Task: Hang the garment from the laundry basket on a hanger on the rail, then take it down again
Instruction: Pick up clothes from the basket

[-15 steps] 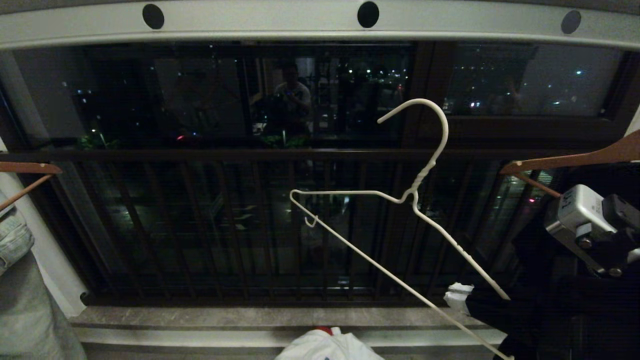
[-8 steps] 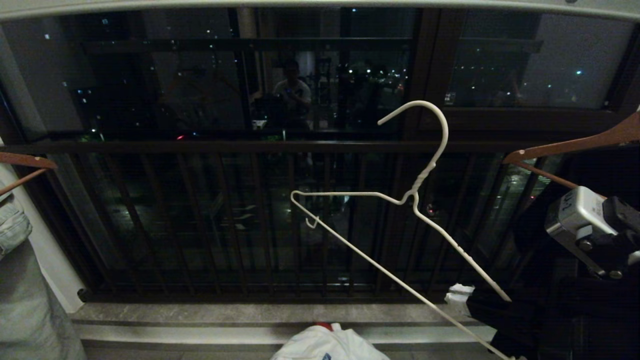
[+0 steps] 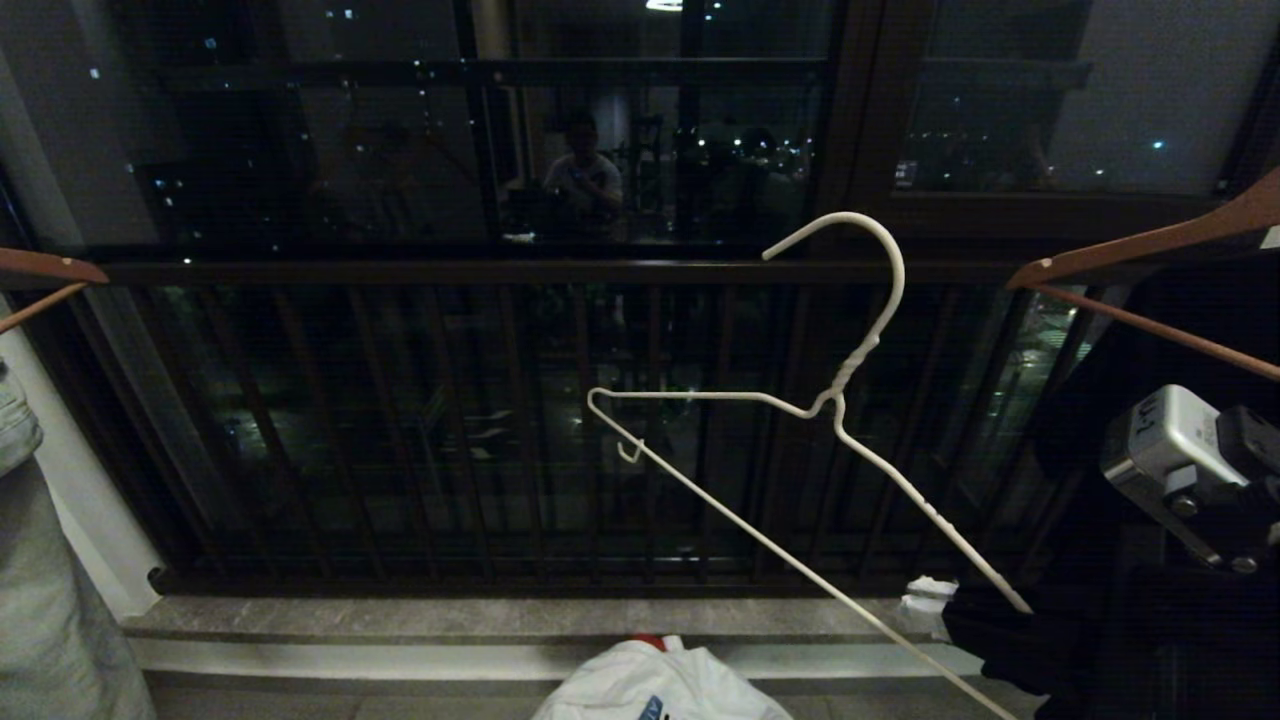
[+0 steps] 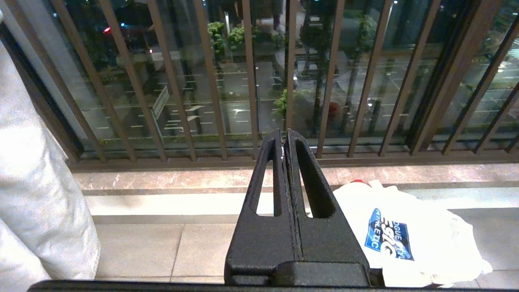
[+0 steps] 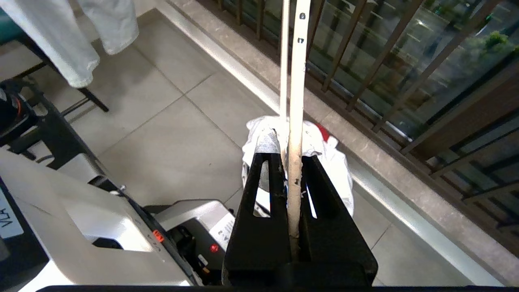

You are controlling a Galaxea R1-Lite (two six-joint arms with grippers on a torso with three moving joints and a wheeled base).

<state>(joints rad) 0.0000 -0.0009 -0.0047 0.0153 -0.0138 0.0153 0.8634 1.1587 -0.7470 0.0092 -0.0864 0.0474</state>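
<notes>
Pincer work first: right pincer is clamped on the off-white wire hanger, gripping only the upper wire at one end of the frame. Seen from the head, the hanger stands tilted out from the lower right, hook uppermost and free of any support. Left pincer is closed on nothing, pointing at the dark balcony railing.

Change over the last second: the whole head view has slid downward. The pale holed rail, first across the top and then a sliver, is now out of frame, and more floor shows. That is the camera dipping with the body; the hanger keeps its place against the arm.

White T-shirt with blue print lies in a heap on the tiled floor by the stone sill, below the hanger. No basket shows. Brown wooden hangers flank the scene.

Judgement: robot appears to be lowering toward the shirt, hanger in hand, with threading likely next.
</notes>
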